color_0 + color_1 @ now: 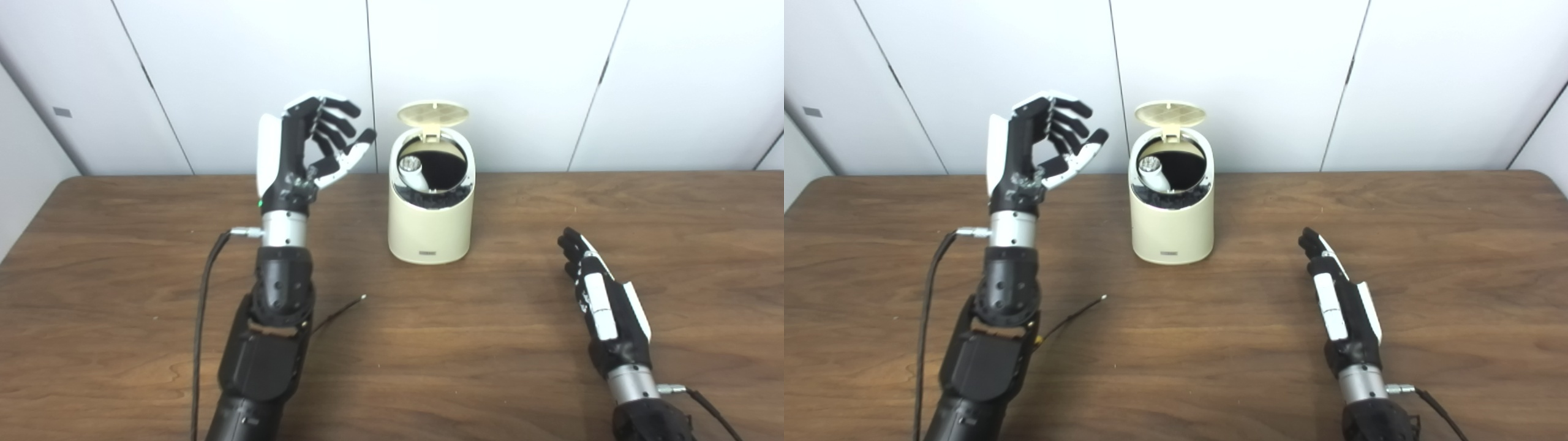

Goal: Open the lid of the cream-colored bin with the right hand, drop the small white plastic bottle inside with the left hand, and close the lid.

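The cream-colored bin (430, 229) stands at the back middle of the table with its round lid (433, 114) flipped up. The small white plastic bottle (413, 169) lies tilted inside the bin's mouth, its end facing out. My left hand (309, 150) is raised to the left of the bin, apart from it, open with fingers curled and nothing in it. Low over the table at the front right, my right hand (597, 297) lies open with fingers stretched forward, well clear of the bin.
A brown wooden table (490, 343) carries everything, and white wall panels stand behind it. A black cable (202, 318) runs along my left forearm, and a thin wire end (343, 309) lies on the table beside it.
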